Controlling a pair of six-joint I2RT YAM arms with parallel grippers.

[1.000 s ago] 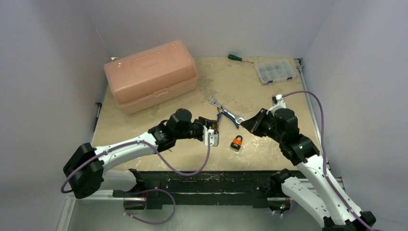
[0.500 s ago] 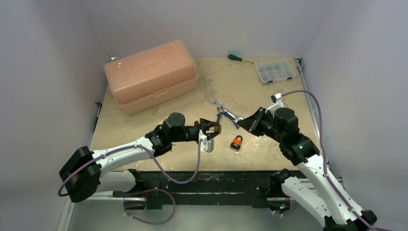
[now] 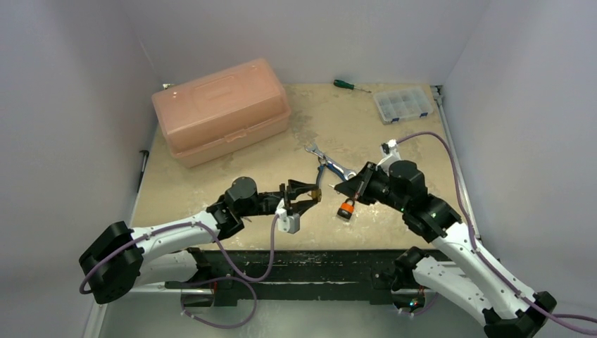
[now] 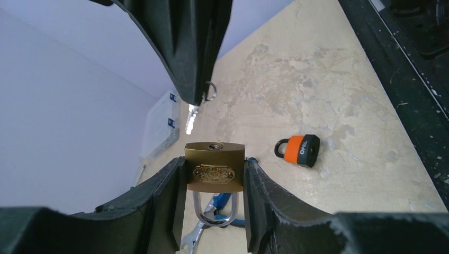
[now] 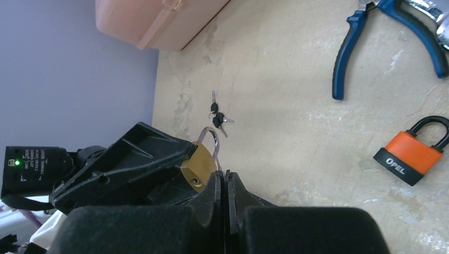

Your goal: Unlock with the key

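Observation:
My left gripper (image 4: 214, 170) is shut on a brass padlock (image 4: 214, 165), gripping its sides, keyhole end pointing away from the wrist and steel shackle toward it. In the top view the left gripper (image 3: 304, 196) holds it above the table. My right gripper (image 3: 341, 189) is shut on a silver key (image 4: 191, 117) whose blade tip hangs just short of the keyhole, slightly to its left. In the right wrist view the shut right gripper (image 5: 226, 177) sits beside the brass padlock (image 5: 197, 163); the key itself is hidden there.
An orange and black padlock (image 3: 346, 208) lies on the table below the grippers. Blue-handled pliers and a wrench (image 3: 331, 167) lie behind. A small key bunch (image 5: 218, 114) lies on the table. A pink toolbox (image 3: 222, 109), a clear organizer box (image 3: 403, 104) and a screwdriver (image 3: 345, 84) stand at the back.
My left gripper moved slightly toward the near side and turned the brass padlock to face the right gripper. My right gripper moved left with the key, closing on the padlock.

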